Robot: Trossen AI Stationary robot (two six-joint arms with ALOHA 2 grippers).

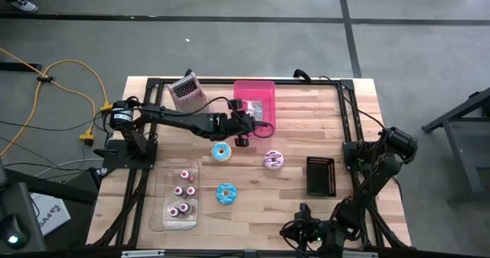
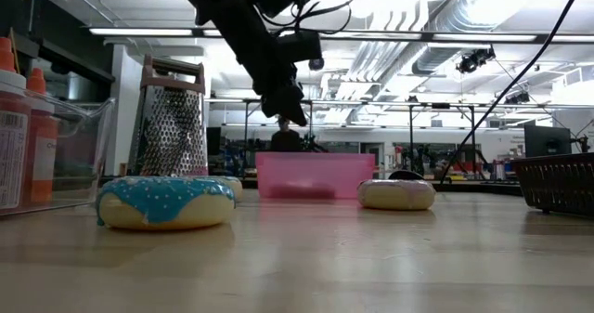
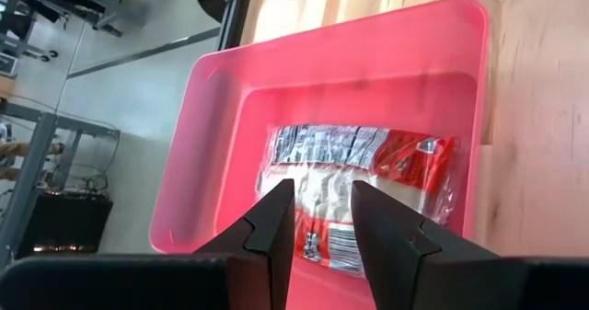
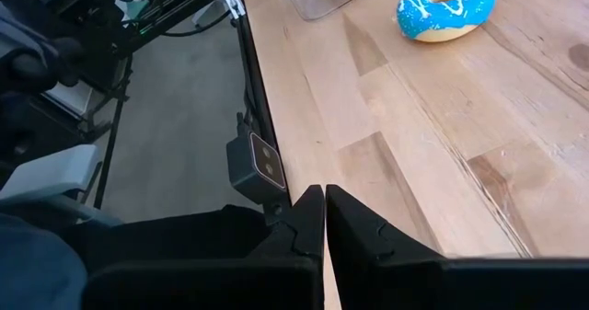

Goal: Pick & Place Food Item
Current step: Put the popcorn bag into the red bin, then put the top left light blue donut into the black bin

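Note:
A pink bin [image 1: 254, 97] stands at the table's far middle, and a red-and-white food packet [image 3: 368, 177] lies flat on its floor. My left gripper [image 3: 322, 192] hovers over the bin's near left part, slanting down toward the packet. Its fingers are open with nothing between them. In the low view my left gripper [image 2: 283, 104] hangs well above the tabletop. Two blue-iced doughnuts [image 1: 222, 152] [image 1: 226, 194] and a pink-iced doughnut [image 1: 273, 160] lie flat on the wood. My right gripper [image 4: 325, 192] waits shut at the table's near edge, right of the middle.
A metal grater [image 1: 186, 93] stands left of the bin. A clear tray [image 1: 161, 212] with small bottles lies at the near left. A black mesh basket [image 1: 321, 175] sits toward the right. Bare wood lies between the doughnuts and the basket.

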